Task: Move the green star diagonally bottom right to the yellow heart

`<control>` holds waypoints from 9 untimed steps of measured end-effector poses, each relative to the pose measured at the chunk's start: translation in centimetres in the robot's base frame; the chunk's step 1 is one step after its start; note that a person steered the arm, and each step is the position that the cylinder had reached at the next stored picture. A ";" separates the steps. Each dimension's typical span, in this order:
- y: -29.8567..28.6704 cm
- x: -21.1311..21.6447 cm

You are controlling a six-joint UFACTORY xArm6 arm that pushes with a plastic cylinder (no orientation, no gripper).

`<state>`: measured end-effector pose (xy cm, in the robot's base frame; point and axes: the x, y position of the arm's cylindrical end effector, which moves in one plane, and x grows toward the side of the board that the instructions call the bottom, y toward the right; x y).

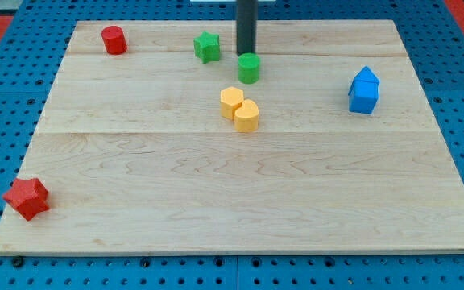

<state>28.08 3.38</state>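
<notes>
The green star (207, 47) lies near the view's top, left of centre. The yellow heart (246, 116) sits below and to the right of it, touching a yellow hexagon block (231, 102) on its upper left. A green cylinder (249, 68) stands between the star and the yellow pair. My tip (246, 53) comes down from the view's top and ends right at the top edge of the green cylinder, to the right of the green star and apart from it.
A red cylinder (114, 39) is at the top left. A red star (27, 198) sits at the bottom left corner. Two blue blocks (364, 90) stand together at the right. The wooden board (240, 217) lies on a blue pegboard.
</notes>
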 end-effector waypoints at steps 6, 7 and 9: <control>-6.2 1.1; -5.4 -1.7; 0.8 7.3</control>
<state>35.40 4.19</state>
